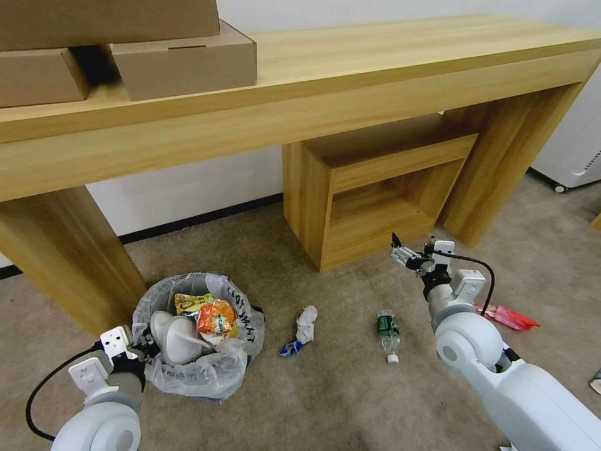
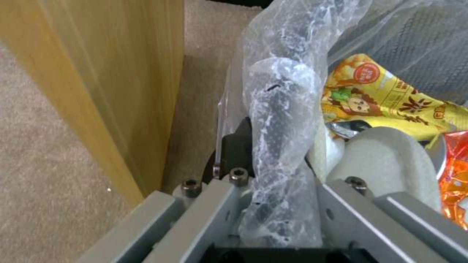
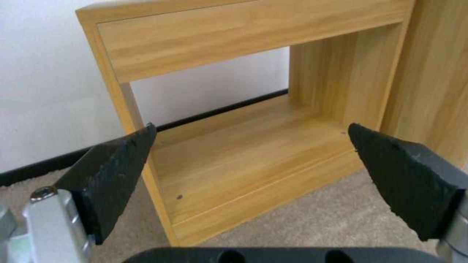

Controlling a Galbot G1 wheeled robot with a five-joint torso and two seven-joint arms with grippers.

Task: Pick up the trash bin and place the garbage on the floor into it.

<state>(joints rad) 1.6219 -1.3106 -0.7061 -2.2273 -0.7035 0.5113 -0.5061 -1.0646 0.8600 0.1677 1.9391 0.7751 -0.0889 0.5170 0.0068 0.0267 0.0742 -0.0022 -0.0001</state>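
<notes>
The left arm reaches forward low at the near left, its wrist bent toward the trash bin (image 1: 200, 332); the left gripper (image 1: 139, 343) is clamped on the bin's near-left rim, and the left wrist view shows its fingers closed on the bag-wrapped rim (image 2: 278, 146); the bin stands on the floor (image 1: 338, 388) just right of the table leg (image 1: 69, 257); inside it lie a yellow wrapper (image 1: 191, 303), an orange wrapper (image 1: 217, 318) and a white slipper (image 1: 172, 338).

The right arm stretches forward at the right, raised off the carpet; the right gripper (image 1: 404, 254) hangs spread wide with nothing between its fingers (image 3: 114, 171), pointing at the small open shelf unit (image 1: 375, 188); a crumpled tissue (image 1: 305, 324) lies between bin and bottle; the green-label bottle (image 1: 388, 335) lies on the carpet nearer than that gripper and slightly left; a red wrapper (image 1: 513, 318) lies right of the forearm.
</notes>
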